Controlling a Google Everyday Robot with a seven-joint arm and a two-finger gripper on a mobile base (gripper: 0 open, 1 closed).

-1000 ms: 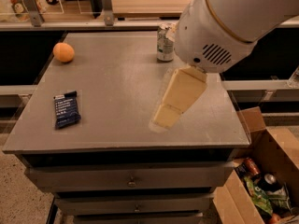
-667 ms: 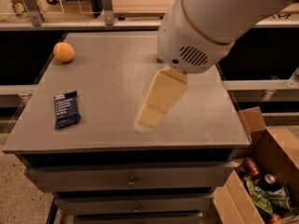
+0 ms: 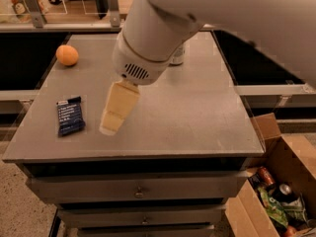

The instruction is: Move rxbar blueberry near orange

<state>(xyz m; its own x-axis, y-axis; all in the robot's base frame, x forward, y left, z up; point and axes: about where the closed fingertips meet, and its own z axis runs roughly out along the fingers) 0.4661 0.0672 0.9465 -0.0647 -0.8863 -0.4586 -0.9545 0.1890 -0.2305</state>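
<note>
one gripper (image 3: 112, 127) hangs over one table (image 3: 207, 117) (front left part). one rxbar blueberry (image 3: 70, 116) lies just left of the gripper. one orange (image 3: 67, 55) sits farther back and left of it, one can (image 3: 177, 56) behind it to the right, and one cardboard box (image 3: 291, 162) is well off to its right.

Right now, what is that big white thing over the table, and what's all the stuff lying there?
That is a robot's arm. The pale piece at its tip is the end effector, the part that grabs. One camera looks down on a grey table. On it lie a blue bar at the left, an orange in the far left corner, and a can half hidden behind the arm. The end effector hangs just right of the bar, carrying nothing I can see. A box sits on the floor.
</note>
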